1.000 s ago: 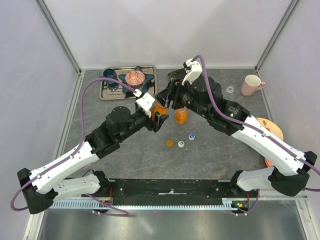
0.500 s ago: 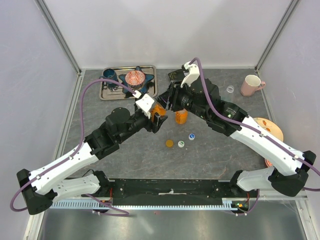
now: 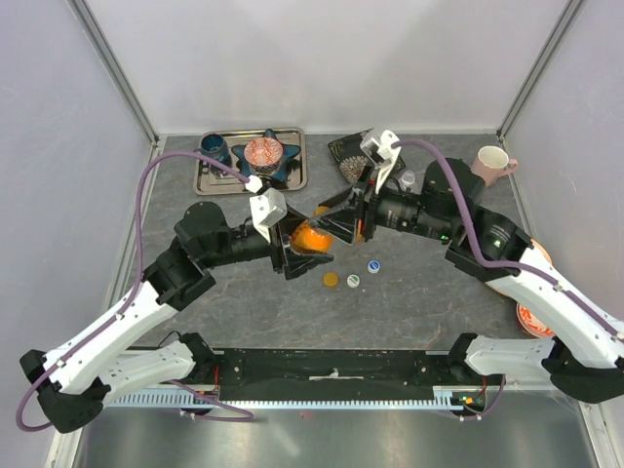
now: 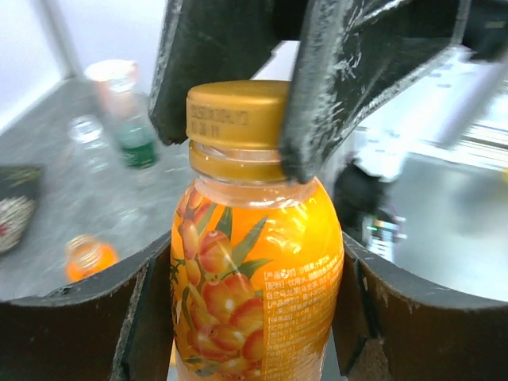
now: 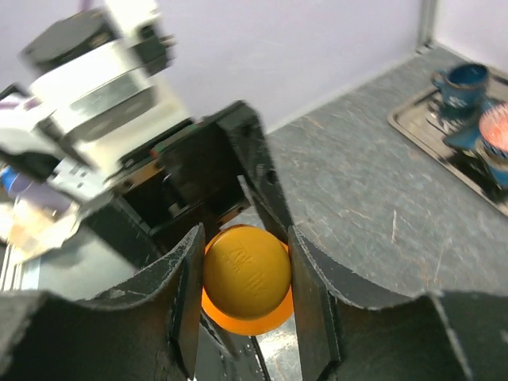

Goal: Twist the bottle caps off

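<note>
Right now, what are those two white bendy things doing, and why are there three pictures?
They are two robot arms bolted to a grey table. One picture looks down from above, with the left arm on the left and the right arm on the right. The other two pictures come from a little camera on each wrist, so you see each arm's own jaws up close. The left arm's jaws squeeze the body of an orange juice bottle. The right arm's jaws pinch its orange cap, the part that twists off. On the table lie three loose caps: an orange one, a green-and-white one and a blue-and-white one. Further back are a metal tray with dishes and a pink mug.
</note>
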Robot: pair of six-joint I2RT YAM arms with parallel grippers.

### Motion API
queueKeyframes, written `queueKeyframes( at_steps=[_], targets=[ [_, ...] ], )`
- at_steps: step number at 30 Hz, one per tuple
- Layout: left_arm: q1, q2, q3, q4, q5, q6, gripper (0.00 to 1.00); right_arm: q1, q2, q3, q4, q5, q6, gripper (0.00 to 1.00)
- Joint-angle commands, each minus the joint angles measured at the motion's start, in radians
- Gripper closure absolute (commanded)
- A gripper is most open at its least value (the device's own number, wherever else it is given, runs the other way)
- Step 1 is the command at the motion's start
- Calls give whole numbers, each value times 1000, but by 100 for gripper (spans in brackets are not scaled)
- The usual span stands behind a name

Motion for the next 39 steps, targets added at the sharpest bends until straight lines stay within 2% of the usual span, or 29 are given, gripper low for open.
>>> queueKeyframes(
  at_steps=[1,2,5,8,15,20,24,28,31,33,34,35,36,37,39],
  targets=[
    [54,50,84,130,563,-177,44,5,-49,-14,57,-354,-119,100],
    [66,62,84,159,688,-210,44,5,-65,-49,81,-392,-128,100],
    [103,105,78,253,850,-341,45,5,-126,-109,130,-494,-139,100],
    [116,128,60,337,913,-424,46,4,-162,-138,172,-555,-133,100],
    [140,165,34,356,944,-438,48,4,-172,-183,264,-710,-73,100],
    [168,200,12,376,927,-450,51,4,-188,-206,310,-684,-55,100],
    [194,225,11,355,874,-432,51,5,-198,-186,319,-563,-47,100],
    [199,217,25,208,750,-329,50,4,-223,-174,321,-257,-49,100],
    [199,199,25,155,671,-266,50,5,-243,-163,325,-106,-36,100],
    [202,177,22,100,596,-217,50,4,-258,-164,310,79,-39,100],
    [203,162,19,71,497,-200,50,4,-260,-166,272,153,-35,100],
    [208,122,5,43,435,-174,50,5,-260,-177,247,308,-36,100],
    [208,101,-3,29,362,-160,50,5,-257,-186,221,374,-32,100],
    [208,72,-12,14,177,-151,50,5,-257,-221,168,444,-27,100],
    [208,-28,-52,-6,-26,-148,50,5,-255,-279,131,572,8,100]
  ],
)
